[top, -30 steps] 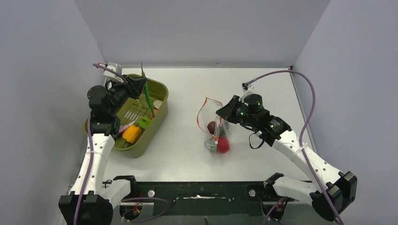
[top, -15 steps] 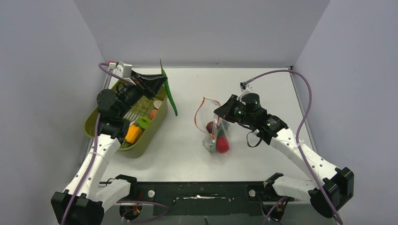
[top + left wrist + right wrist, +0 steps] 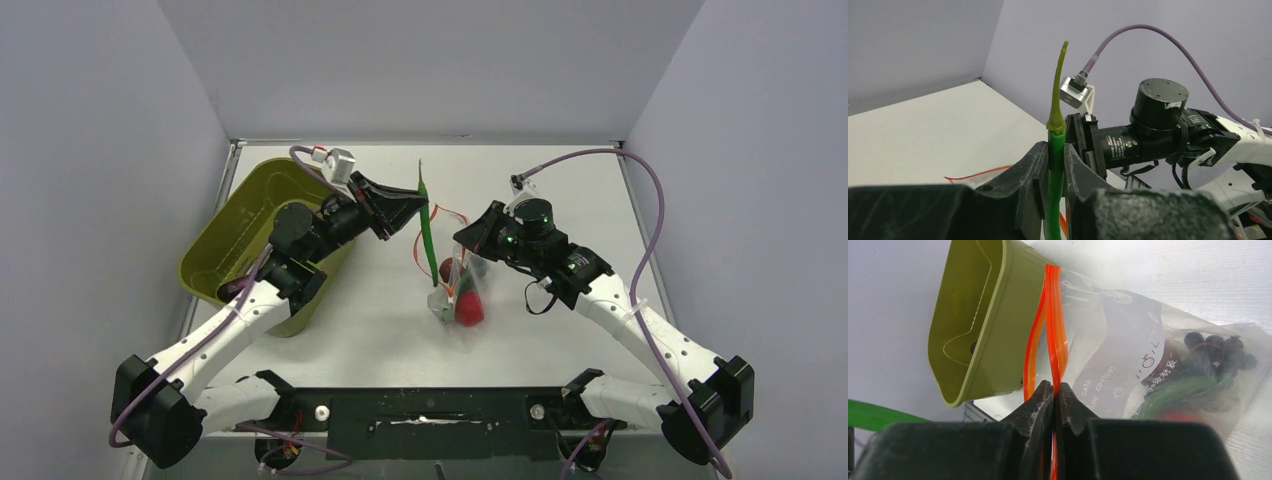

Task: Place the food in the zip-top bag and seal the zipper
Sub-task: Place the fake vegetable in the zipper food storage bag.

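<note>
My left gripper (image 3: 418, 212) is shut on a long green chili-shaped food piece (image 3: 427, 232), which stands upright between the jaws (image 3: 1056, 150), thin stalk up. Its lower end hangs at the mouth of the clear zip-top bag (image 3: 452, 292). My right gripper (image 3: 464, 243) is shut on the bag's orange-red zipper (image 3: 1050, 315), pinching one lip (image 3: 1054, 389) so that the mouth gapes toward the left arm. Inside the bag lie a red round piece (image 3: 471, 311), a brown round piece (image 3: 450, 270), dark grapes (image 3: 1220, 347) and something green (image 3: 1173, 390).
The olive-green tub (image 3: 232, 235) stands at the left, partly under my left arm; the right wrist view shows it (image 3: 978, 325) behind the bag. Grey walls close in the white table on three sides. The arm bases and a black rail line the near edge.
My left arm swung right from over the tub to the bag's mouth, carrying the green piece. The right gripper kept its hold on the zipper and barely moved.
</note>
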### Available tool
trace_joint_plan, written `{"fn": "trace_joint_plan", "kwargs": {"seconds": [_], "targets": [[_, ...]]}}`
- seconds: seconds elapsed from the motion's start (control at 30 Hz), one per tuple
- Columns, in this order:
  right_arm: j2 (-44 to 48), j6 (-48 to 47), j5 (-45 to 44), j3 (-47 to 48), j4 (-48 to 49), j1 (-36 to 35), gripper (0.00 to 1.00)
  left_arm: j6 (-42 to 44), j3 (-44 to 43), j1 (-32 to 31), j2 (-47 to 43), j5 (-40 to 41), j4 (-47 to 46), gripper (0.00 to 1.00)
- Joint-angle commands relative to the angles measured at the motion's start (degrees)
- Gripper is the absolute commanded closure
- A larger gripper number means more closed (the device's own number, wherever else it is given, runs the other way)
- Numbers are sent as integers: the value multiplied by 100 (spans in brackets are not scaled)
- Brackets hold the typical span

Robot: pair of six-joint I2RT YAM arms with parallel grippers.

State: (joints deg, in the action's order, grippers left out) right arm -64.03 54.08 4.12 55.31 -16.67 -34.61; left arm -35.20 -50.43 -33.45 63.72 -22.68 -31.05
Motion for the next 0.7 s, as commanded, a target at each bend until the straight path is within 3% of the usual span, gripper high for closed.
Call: {"fn": "trace_joint_plan", "kwargs": {"seconds": [0.0, 0.23, 0.4, 0.67], "targets": [[107, -63, 17, 226, 359, -54, 100, -24, -131, -401, 238, 348, -599, 100], [132, -43, 89, 177, 401, -46, 100, 74, -108, -756, 562, 480, -936, 100], [263, 3, 43, 115, 421, -46, 100, 505, -18, -769, 606, 708, -1015, 100], [286, 31, 53, 24, 445, -46, 100, 400, -336, -768, 545, 758, -1073, 100]]}}
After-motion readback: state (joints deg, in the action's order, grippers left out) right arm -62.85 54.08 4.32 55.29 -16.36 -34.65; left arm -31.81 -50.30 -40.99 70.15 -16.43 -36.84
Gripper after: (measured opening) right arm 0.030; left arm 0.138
